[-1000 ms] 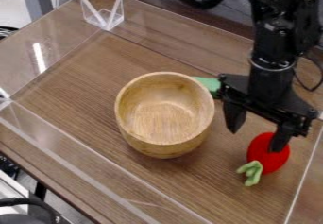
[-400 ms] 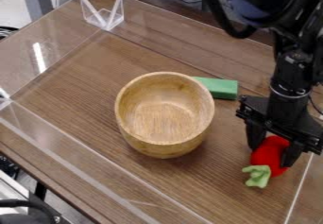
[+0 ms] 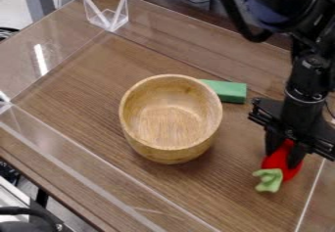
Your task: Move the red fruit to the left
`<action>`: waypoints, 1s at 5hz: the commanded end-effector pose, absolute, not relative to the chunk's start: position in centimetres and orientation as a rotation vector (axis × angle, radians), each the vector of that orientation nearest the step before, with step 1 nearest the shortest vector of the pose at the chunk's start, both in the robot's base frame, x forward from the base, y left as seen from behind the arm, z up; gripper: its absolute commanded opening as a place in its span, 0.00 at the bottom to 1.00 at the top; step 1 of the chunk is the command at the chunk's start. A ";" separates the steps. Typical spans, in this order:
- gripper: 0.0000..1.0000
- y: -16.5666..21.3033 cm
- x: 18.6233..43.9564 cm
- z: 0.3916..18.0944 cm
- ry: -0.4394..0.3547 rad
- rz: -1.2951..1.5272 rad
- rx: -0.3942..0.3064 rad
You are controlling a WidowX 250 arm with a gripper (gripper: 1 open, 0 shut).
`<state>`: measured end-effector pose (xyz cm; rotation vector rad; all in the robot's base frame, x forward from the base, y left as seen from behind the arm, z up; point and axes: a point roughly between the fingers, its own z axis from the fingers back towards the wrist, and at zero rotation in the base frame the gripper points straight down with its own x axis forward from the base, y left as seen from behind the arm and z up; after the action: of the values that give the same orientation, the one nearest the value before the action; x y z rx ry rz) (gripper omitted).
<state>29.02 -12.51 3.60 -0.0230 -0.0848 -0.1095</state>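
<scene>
A round wooden bowl stands upright on the dark wood-grain tabletop, and it serves well as the mark from which to place everything else. To the right of the bowl, near the front right edge of the tabletop, lies the red fruit, a small bright red toy strawberry with its light green leafy stem pointing toward the camera. The black gripper points straight down over the fruit, one finger on each side of the red body, and the fingers appear drawn in against it; whether the fruit is firmly clamped or only touched cannot be told from this view. The fruit seems to rest on the tabletop, well apart from the bowl. Just behind and to the right of the bowl, close beside its rim, lies a flat green rectangular block. The dark arm rises from the gripper toward the upper right corner of the view. A low clear plastic wall runs around the tabletop, and in the far corner, well behind and to the left of the bowl, a clear plastic bracket stands upright.
</scene>
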 end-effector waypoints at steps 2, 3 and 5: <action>0.00 -12.0 30.4 6.1 -0.161 -0.013 0.022; 1.00 -11.6 30.6 6.8 -0.168 0.048 0.029; 0.00 -10.1 31.1 8.0 -0.183 0.093 0.030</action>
<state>30.36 -9.94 5.71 0.0569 -0.1156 0.0929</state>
